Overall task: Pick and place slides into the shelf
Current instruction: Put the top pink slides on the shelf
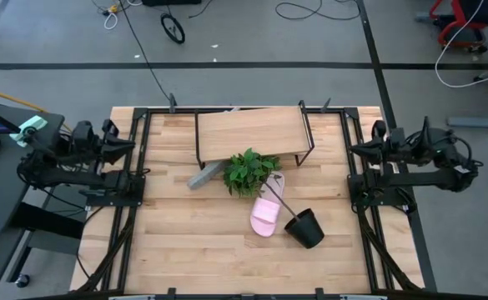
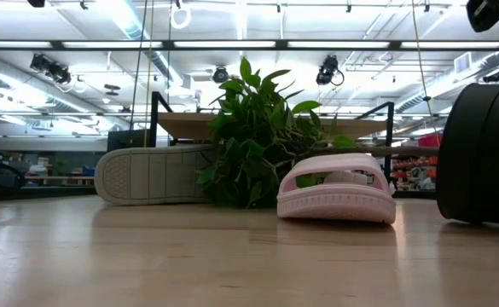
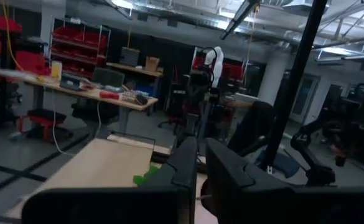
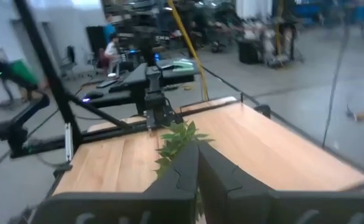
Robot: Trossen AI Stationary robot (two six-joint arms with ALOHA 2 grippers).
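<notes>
One pale pink slide (image 1: 267,212) lies sole down mid-table, strap up (image 2: 339,192). A light grey slide (image 1: 204,176) stands on its side edge beside the plant, sole facing the near edge (image 2: 155,175), one end by the shelf's front. The shelf (image 1: 252,132), wooden top on a black rod frame, stands at the far edge. My left gripper (image 1: 132,148) hovers at the table's left side, raised and pointing level inward; a narrow slit shows between its fingers (image 3: 201,152), which hold nothing. My right gripper (image 1: 352,151) hovers at the right side, shut and empty (image 4: 198,155).
A green leafy plant (image 1: 249,171) lies in front of the shelf, between the two slides. Its stem runs across the pink slide to a black pot (image 1: 305,227) tipped on its side. Bare tabletop (image 1: 177,242) lies toward the near edge.
</notes>
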